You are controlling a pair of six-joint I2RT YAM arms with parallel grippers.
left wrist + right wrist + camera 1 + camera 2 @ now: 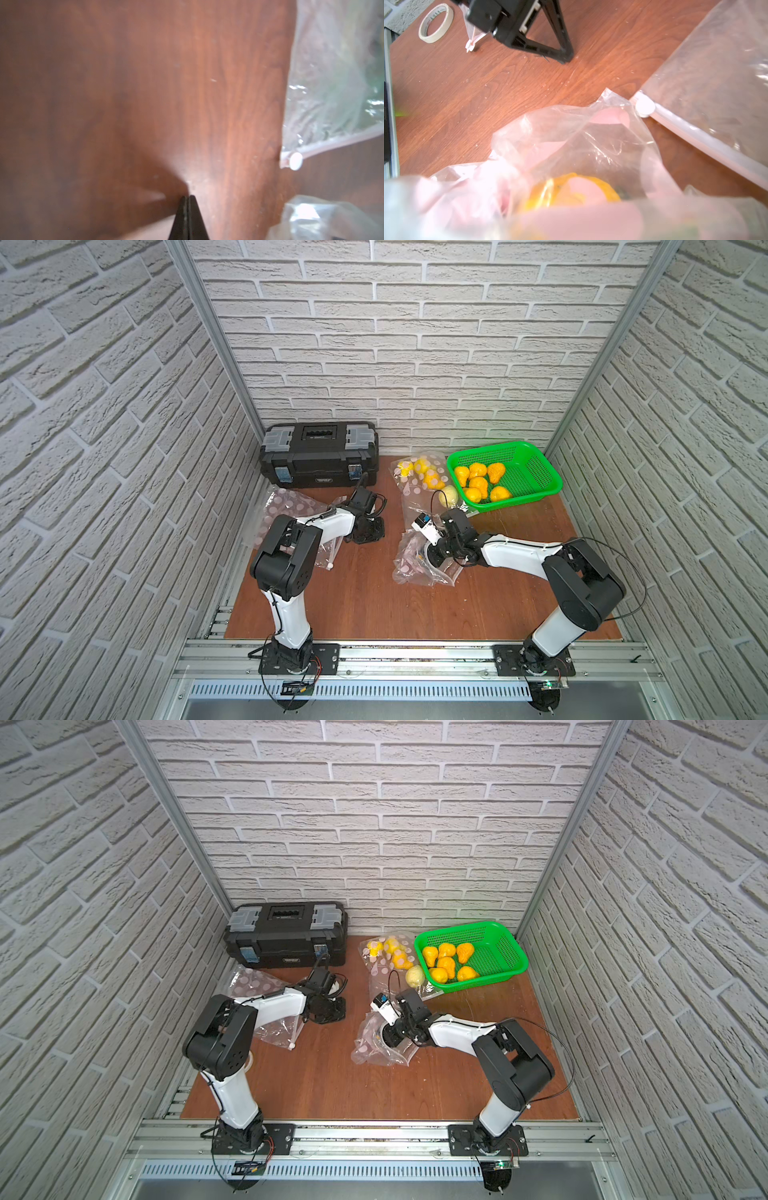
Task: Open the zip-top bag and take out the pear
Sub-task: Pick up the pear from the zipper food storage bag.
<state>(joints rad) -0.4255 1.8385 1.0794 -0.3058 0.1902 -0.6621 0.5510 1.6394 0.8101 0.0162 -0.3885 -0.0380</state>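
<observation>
Beside zip-top bag, open table.

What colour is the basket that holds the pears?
The basket is bright green; it shows best in a top view.

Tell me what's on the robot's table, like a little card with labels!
Basket: green, six orange pears inside
Front bag: crumpled, yellow pear inside
Right hand: pushed into that bag, fingers hidden
Left hand: shut, empty
Toolbox: black, closed, by the back wall
</observation>
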